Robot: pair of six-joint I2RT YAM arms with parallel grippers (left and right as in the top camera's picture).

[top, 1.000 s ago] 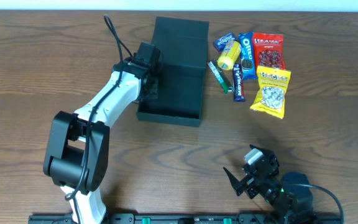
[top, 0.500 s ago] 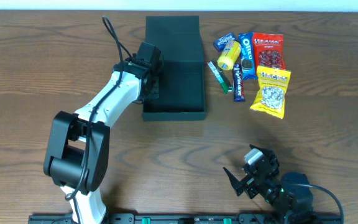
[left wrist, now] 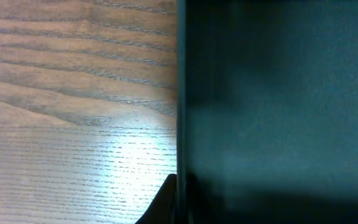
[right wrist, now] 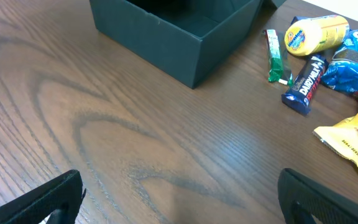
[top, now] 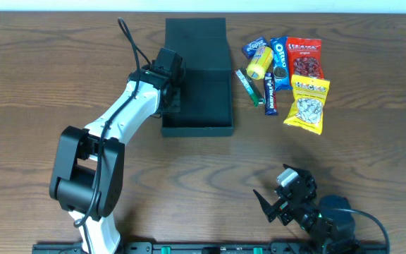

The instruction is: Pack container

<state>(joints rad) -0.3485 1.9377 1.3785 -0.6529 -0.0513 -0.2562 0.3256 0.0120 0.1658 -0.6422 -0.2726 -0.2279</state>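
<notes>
A second ago the container (top: pixel 203 99), a matte, dark teal-black cardboard box with its hinged flap lid laid open behind it, sat skewed on the brown wood-grain worktop (top: pixel 189 176). Now it lies square to the worktop's edge and has not shifted in the last half-second. The left fingers (top: pixel 173 99) have closed fully and are clenched on the box's left wall, so I judge the box straightened and steadied for loading; nothing is in it yet. In the left wrist view the thin wall edge runs straight up, with flat, lightless card to its right and glossy grain with a patch of glare to its left. The right fingers (top: pixel 277 194) are spread wide and empty, well apart from everything. Beyond them, just right of the box, lie a crinkly yellow seed bag (top: pixel 306 104), a red pouch (top: pixel 304 58), a blue biscuit pack (top: pixel 280 60), a stubby yellow tub (top: pixel 260 62), a slim green stick (top: pixel 246 83) and a dark blue chocolate bar (top: pixel 270 94).
</notes>
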